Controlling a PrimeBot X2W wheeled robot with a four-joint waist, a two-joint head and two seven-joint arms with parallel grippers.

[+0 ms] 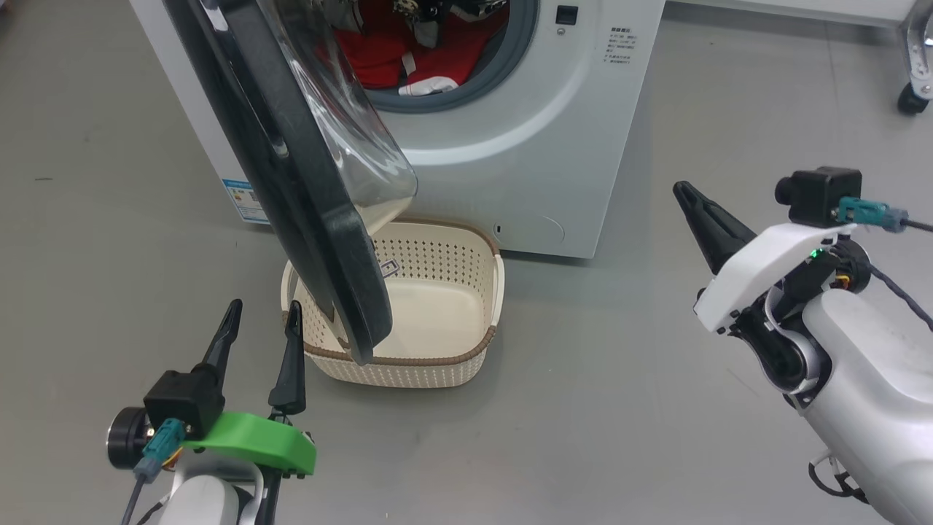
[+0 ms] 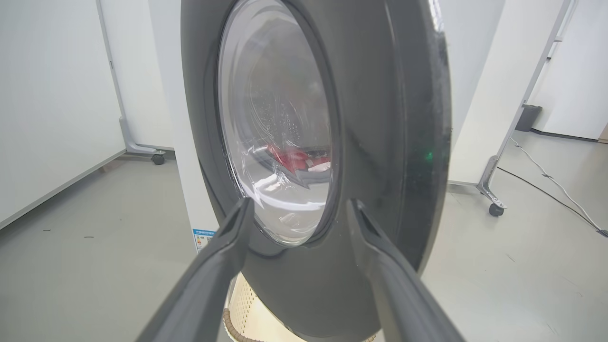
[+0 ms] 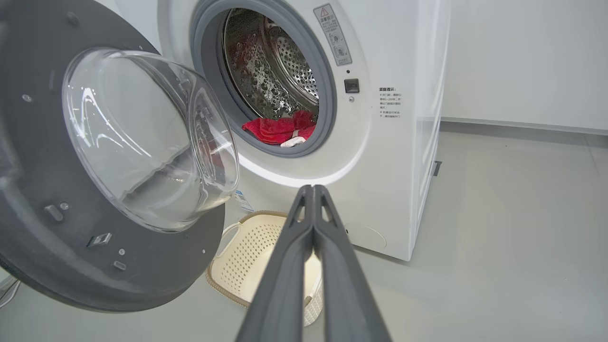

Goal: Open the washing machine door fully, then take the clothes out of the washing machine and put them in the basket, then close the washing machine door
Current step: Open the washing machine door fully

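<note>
Red clothes [image 1: 379,58] with white trim are being seen lying inside the washing machine [image 1: 525,146], heaped at the lower lip of its mouth and gripped by nothing. The jaws of the left gripper [image 1: 264,305] are being held wide apart and empty, just before the outer face of the washing machine door [image 1: 306,182]; whether their tips are touching it cannot be told. The jaws of the right gripper [image 3: 313,187] are being pressed together along their length, with nothing between them, well apart from the washing machine. The washing machine door is being held swung out over the basket [image 1: 444,251], part of which is being hidden by the glossy black rim. The washing machine's top is being cut off in the head view. Through the bulging clear glass bowl [image 3: 142,137], in the left wrist view, the clothes are being shown only as a distorted red patch. The perforated steel drum [image 3: 285,61] is being ringed by a grey gasket [image 3: 327,95]. The basket's cream walls are being shown pierced with rows of small holes under a brown woven-look rim, on the smooth grey floor [image 1: 619,379].
</note>
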